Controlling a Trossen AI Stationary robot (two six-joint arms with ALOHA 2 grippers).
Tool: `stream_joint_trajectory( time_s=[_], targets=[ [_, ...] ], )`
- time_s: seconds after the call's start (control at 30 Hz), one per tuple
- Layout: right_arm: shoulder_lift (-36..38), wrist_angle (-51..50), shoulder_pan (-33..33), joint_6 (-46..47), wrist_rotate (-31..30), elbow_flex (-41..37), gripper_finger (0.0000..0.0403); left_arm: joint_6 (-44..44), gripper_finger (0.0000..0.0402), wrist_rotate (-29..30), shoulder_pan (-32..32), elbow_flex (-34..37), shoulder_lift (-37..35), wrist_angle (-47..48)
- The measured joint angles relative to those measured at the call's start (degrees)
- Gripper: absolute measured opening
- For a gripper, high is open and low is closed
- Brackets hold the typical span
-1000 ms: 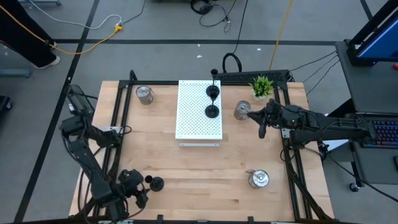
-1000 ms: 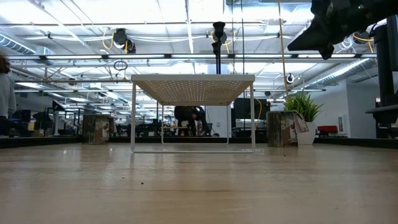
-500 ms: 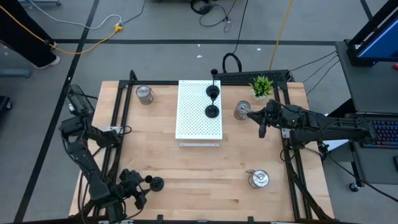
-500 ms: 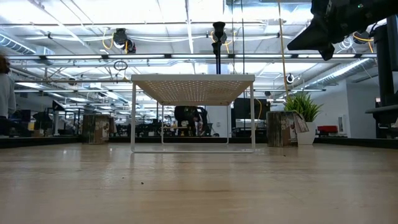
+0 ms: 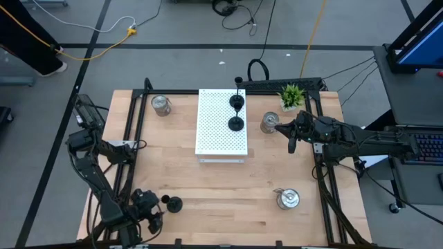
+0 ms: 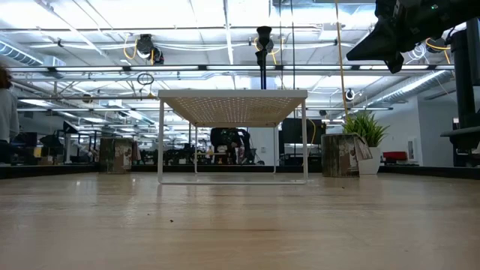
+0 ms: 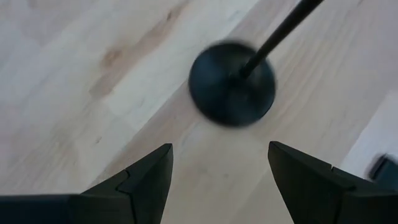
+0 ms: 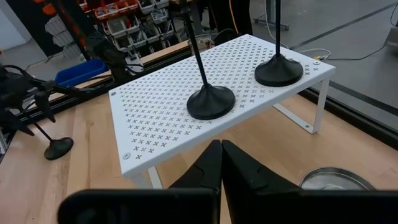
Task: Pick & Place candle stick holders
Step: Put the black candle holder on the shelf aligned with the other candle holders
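- Left gripper: released, jaws spread, low at the bench's near left corner. The black holder stands just ahead of the fingers, not between them — close too early and you grasp nothing.
- Approach off-centre and one finger will likely clip the thin stem and tip the holder.
- Right gripper: clenched and empty, hovering beside the white rack — watch the silver holder close by.
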State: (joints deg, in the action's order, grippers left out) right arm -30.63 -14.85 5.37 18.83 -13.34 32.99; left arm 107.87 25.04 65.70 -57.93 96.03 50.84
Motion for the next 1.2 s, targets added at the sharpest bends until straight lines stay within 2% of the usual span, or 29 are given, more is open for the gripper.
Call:
stream_joint_trajectory(
  time_s=[0.07, 0.2, 0.27, 0.5, 0.77, 0.97, 1.2],
  targets=[
    [0.0, -0.02, 0.0, -0.07, -0.01, 0.0, 0.0, 0.43, 0.0271, 0.12, 0.45, 0.0, 0.0, 0.23],
    [0.0, -0.04, 0.0, -0.37, -0.02, 0.0, 0.0, 2.18, 0.0271, 10.7, 2.74, 0.0, 0.0, 0.48],
    [0.0, -0.05, 0.0, -0.39, -0.02, 0.0, 0.0, 3.0, 0.0271, 13.45, 3.84, 0.0, 0.0, 1.28],
    [0.0, -0.07, 0.0, -0.42, -0.02, 0.0, 0.0, 9.24, 0.0271, 14.71, 6.58, 0.21, -0.02, 7.6],
    [-0.02, -0.07, 0.0, -0.43, -0.02, 0.0, 0.0, 7.08, 0.0271, 21.21, 4.63, 1.15, 0.01, 5.7],
    [-0.02, -0.07, 0.0, -0.46, -0.02, 0.0, 0.0, 5.11, 0.0271, 21.64, 3.94, 1.16, 1.63, 5.32],
    [-0.02, -0.07, 0.0, -0.46, -0.02, 0.0, 0.0, 5.37, 0.0271, 21.69, 2.27, 1.18, 5.77, -1.07]
  ],
)
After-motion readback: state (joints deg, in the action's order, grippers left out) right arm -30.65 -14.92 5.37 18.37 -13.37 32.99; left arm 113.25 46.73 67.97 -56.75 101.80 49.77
